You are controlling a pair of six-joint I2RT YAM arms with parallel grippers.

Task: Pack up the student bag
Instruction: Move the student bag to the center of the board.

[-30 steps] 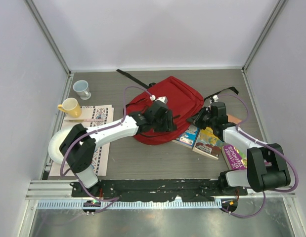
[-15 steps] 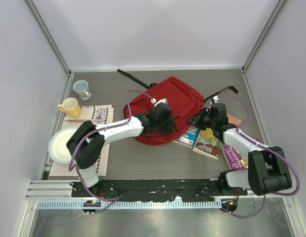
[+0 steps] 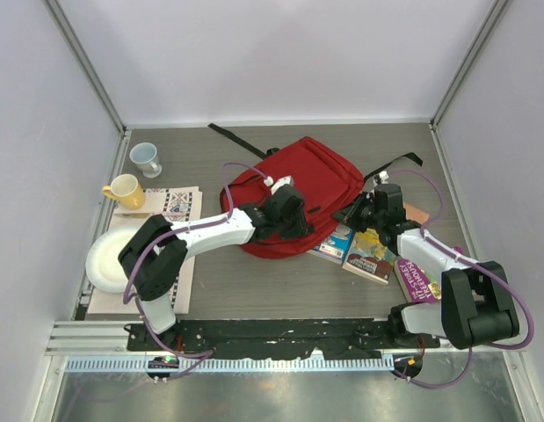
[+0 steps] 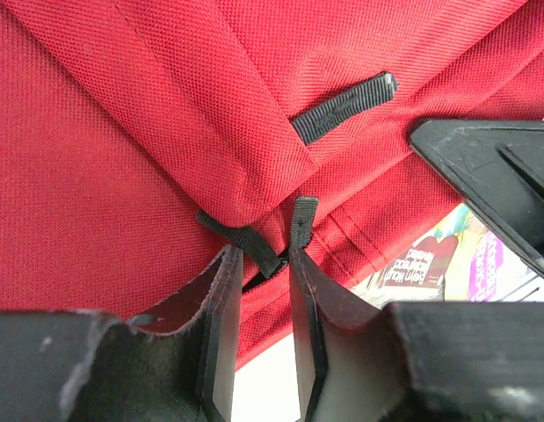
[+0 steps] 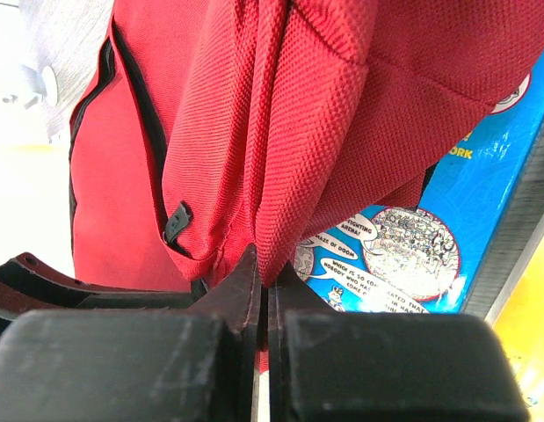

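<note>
- Left gripper point(image 4: 264, 260): the jaws are set a narrow gap apart, tips pushed up against the red fabric of the student bag point(image 3: 322, 172). A thin black pull loop point(image 4: 252, 246) is threaded between the tips. Whether it is actually clamped cannot be told.
- A second black tab point(image 4: 303, 220) is seen lying over the tip of one finger. A longer black zipper pull point(image 4: 344, 104) lies flat on the fabric just above, untouched.
- Right gripper point(image 5: 263, 268): the jaws are closed tight, with a fold of the bag's red fabric pinched between them at the bag's right-hand edge.
- Just behind that fold a blue comic-style book point(image 5: 403, 242) is seen, partly covered by the bag.
- The bag is laid flat on the table point(image 3: 254, 281), roughly centred at mid-depth, between the two grippers. The left arm is reached across to its near edge, the right arm to its right side.
- Two black straps are trailed out from the bag: one strap point(image 3: 229, 134) toward the far left, the other strap point(image 3: 402, 163) toward the far right.
- Beside the blue book, near the bag's near-right corner, a yellow-covered book point(image 3: 370, 251) and a purple book point(image 3: 417, 278) are laid. The purple one is closest to the right arm's base.
- Left side of the table, well apart from the bag: a yellow mug point(image 3: 124, 190), a pale blue mug point(image 3: 146, 158) beyond it, a patterned placemat point(image 3: 173, 207), and a white plate point(image 3: 103, 260) at the mat's left edge.
</note>
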